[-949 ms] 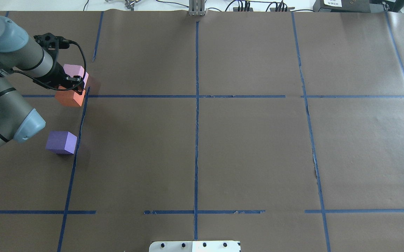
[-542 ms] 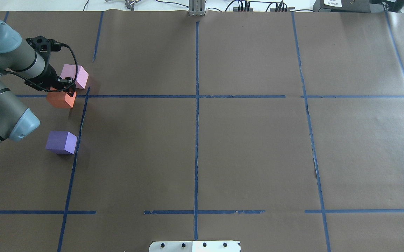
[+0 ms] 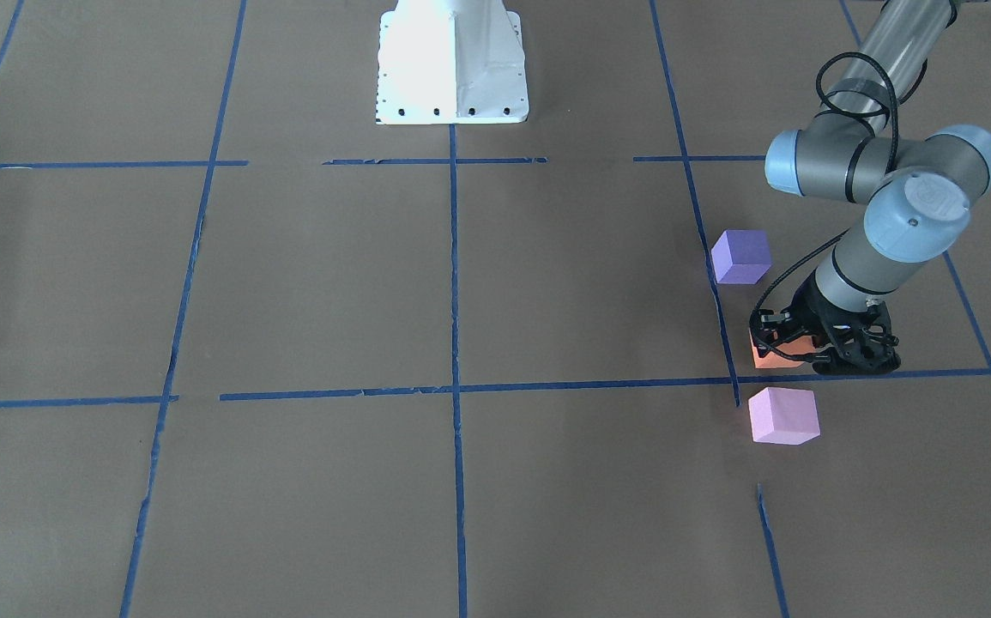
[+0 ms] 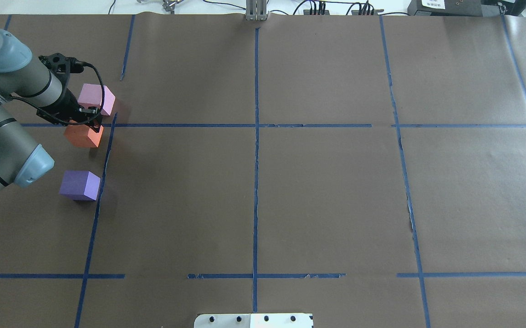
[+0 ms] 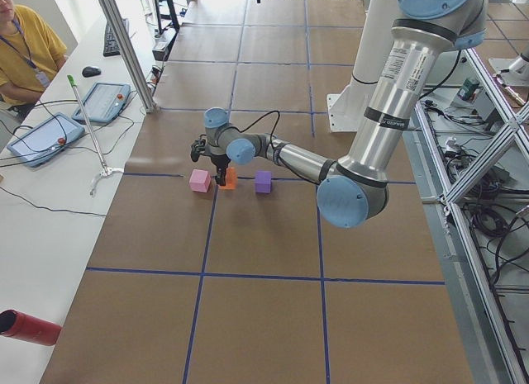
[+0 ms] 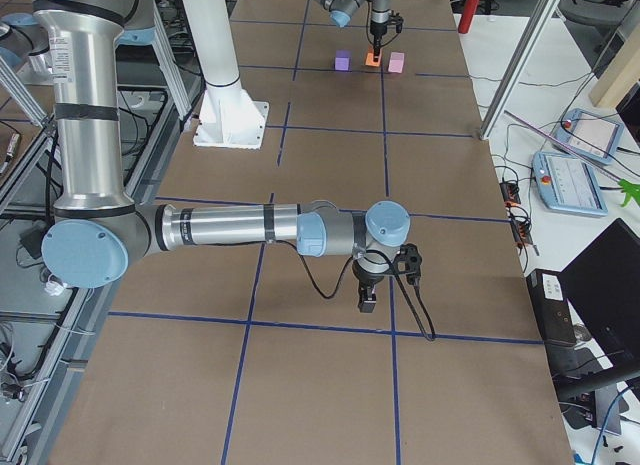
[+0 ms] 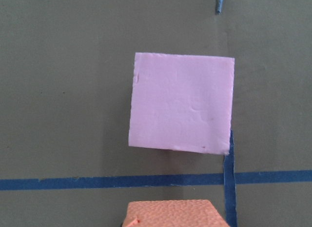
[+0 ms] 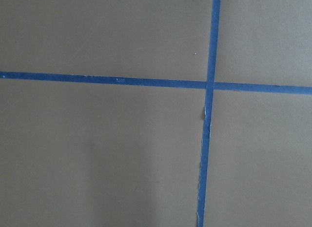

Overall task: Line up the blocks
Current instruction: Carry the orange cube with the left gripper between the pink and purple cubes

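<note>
My left gripper (image 4: 86, 125) is shut on the orange block (image 4: 83, 135), low over the table by a blue tape crossing. I cannot tell whether the block touches the table. The pale pink block (image 4: 95, 99) lies just beyond it, apart from it. The violet block (image 4: 79, 185) lies nearer the robot. The three stand roughly in a row along a tape line, also in the front-facing view: pink (image 3: 782, 415), orange (image 3: 772, 356), violet (image 3: 740, 256). The left wrist view shows the pink block (image 7: 181, 103) and the orange block's top (image 7: 170, 213). My right gripper (image 6: 367, 297) shows only in the exterior right view, over bare table; I cannot tell its state.
Brown paper with blue tape lines (image 4: 255, 182) covers the table. The white robot base (image 3: 451, 60) stands at the near edge. An operator (image 5: 25, 49) sits at the far end, with tablets and cables beside the table.
My left gripper carried the orange block to the left, off the pink block's side, then slightly toward the robot. The pink and violet blocks have not moved.
</note>
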You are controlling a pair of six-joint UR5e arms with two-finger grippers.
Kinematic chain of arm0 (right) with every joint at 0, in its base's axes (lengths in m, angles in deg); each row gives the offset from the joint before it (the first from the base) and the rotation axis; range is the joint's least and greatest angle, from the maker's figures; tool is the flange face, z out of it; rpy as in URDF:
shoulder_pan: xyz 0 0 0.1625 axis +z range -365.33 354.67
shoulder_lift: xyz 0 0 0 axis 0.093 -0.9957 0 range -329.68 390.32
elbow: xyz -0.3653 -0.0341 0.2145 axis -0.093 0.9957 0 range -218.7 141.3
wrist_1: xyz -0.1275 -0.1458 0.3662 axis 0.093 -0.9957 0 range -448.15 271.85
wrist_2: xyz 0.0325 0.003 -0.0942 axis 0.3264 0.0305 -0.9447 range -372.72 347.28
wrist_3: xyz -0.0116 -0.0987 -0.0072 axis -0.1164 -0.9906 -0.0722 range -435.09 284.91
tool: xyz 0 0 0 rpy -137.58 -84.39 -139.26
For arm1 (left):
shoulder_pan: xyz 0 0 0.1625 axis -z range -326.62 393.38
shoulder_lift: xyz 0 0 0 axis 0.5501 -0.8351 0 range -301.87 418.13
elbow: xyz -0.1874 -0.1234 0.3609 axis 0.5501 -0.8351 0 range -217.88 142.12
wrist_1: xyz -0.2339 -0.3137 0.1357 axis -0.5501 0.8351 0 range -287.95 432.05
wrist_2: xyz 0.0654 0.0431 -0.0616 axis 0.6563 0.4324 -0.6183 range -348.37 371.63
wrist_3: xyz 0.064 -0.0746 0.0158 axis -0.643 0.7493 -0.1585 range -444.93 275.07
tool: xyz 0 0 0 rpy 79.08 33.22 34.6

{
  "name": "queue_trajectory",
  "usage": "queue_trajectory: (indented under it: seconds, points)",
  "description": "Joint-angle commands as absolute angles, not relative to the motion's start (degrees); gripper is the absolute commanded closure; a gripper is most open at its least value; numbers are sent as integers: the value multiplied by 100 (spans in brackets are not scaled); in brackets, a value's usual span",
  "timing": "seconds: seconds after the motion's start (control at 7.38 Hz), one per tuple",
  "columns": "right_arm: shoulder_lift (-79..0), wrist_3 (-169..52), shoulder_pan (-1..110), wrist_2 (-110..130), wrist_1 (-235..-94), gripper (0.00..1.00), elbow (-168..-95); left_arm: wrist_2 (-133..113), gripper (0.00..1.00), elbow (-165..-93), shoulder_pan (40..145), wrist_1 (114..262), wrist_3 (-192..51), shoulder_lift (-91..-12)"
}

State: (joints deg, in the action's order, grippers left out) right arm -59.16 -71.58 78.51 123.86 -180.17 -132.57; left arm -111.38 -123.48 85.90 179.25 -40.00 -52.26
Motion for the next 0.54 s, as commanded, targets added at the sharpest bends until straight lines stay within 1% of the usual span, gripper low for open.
queue_trajectory:
  seconds: [0.0,0.14,0.27,0.41]
  points:
    - [-5916,-7158,7851,12386,-18017,0,-13257,-11247,52,-12331,8392,17928,-3993,-5200]
    - [-5916,-7158,7851,12386,-18017,0,-13257,-11247,23,-12340,8391,17928,-3993,-5182]
    - [-5916,-7158,7851,12386,-18017,0,-13257,-11247,0,-12375,8391,17919,-3967,-5156]
    - [-5916,-7158,7851,12386,-18017,0,-13257,-11247,0,-12436,8435,17910,-3923,-5138]
